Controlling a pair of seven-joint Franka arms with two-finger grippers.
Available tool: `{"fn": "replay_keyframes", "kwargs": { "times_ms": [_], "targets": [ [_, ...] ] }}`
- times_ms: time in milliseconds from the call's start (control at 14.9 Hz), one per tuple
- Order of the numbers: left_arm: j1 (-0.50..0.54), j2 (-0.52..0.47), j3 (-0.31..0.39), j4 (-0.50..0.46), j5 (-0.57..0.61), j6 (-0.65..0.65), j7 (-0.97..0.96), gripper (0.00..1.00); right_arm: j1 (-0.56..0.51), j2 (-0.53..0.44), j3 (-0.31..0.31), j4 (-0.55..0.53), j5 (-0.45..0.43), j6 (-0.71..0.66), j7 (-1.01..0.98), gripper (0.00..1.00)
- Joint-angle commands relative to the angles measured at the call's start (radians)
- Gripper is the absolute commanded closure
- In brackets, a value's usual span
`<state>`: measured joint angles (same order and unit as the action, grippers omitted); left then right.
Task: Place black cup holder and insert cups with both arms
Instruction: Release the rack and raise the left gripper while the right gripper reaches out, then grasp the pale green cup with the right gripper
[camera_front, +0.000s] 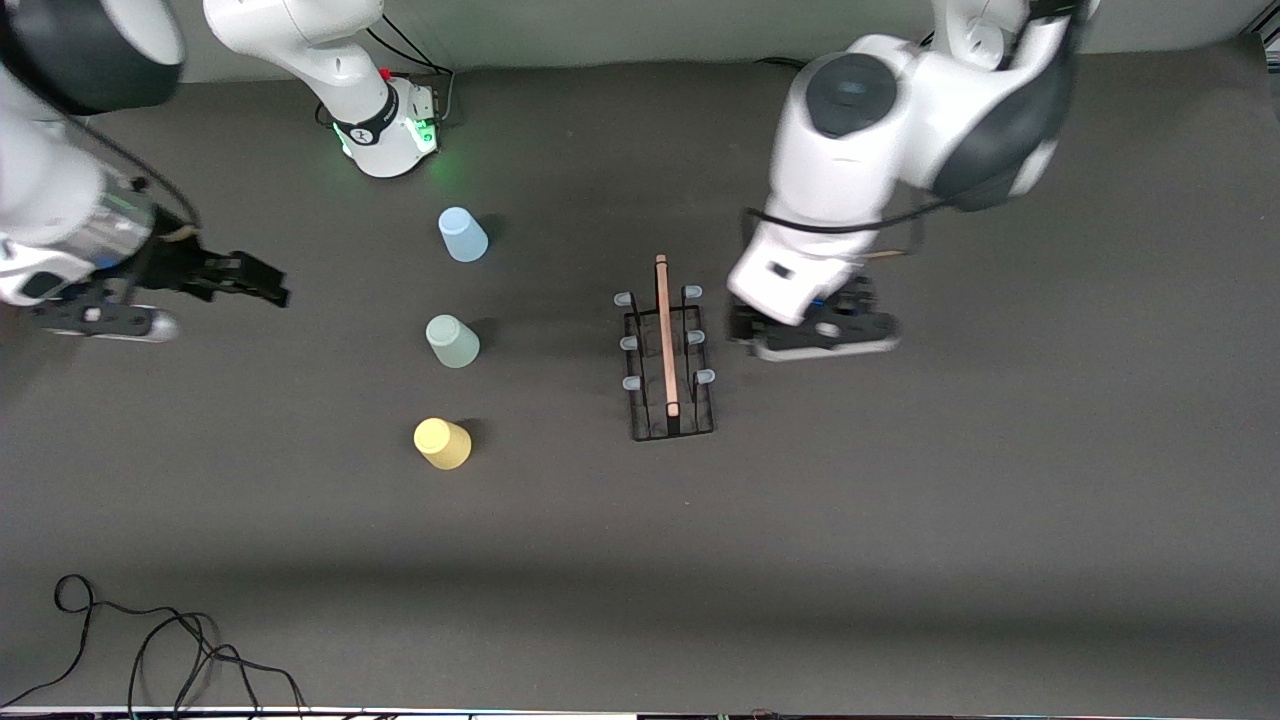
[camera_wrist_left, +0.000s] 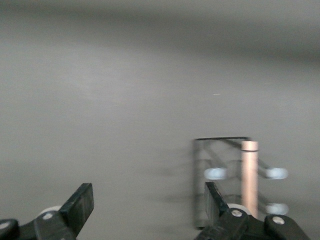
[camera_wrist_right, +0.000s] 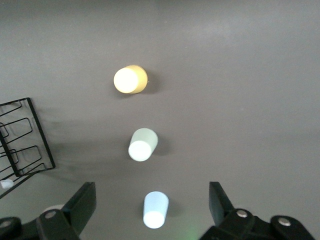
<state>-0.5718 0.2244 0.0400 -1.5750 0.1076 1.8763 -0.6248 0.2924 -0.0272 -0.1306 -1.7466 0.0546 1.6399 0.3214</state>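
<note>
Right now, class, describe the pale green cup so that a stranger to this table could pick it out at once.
Start at the black wire cup holder with the wooden rod, standing mid-table. Toward the right arm's end of the table, three upside-down cups stand in a row. The pale green cup is the middle one, with the light blue cup farther from the front camera and the yellow cup nearer.

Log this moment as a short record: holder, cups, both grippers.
holder: black cup holder stands on the table, no cups on it
cups: light blue cup, pale green cup, yellow cup, a row toward the right arm's end, upside down
left gripper: open, empty, beside the holder
right gripper: open, empty, above the table
</note>
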Motion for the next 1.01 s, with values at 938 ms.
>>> {"fn": "replay_keyframes", "kwargs": {
  "times_ms": [938],
  "targets": [
    [0.495,-0.234,-0.009,-0.191,-0.063,-0.057,0.721,0.00,0.180,-0.028,-0.004,-0.643,-0.007,0.661,0.229,0.00]
  ]
}}
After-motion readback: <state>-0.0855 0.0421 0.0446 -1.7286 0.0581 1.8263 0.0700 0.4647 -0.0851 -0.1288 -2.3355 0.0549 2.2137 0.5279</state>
